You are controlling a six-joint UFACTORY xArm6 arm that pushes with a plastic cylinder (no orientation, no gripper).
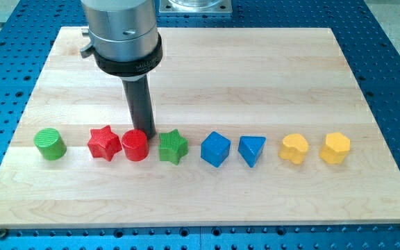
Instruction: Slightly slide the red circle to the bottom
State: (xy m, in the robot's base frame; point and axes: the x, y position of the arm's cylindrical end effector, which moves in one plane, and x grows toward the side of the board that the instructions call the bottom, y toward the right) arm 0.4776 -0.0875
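Observation:
The red circle [135, 145] sits on the wooden board [207, 69] in a row of blocks, between the red star [104, 143] on its left and the green star [173, 146] on its right. My tip [144, 132] stands just above the red circle's upper right edge, touching or nearly touching it. The dark rod rises from there to the arm's grey body at the view's top.
The row also holds a green circle [50, 144] at the far left, then a blue cube [215, 148], a blue triangle [251, 150], a yellow heart [294, 148] and a yellow hexagon [335, 148] to the right.

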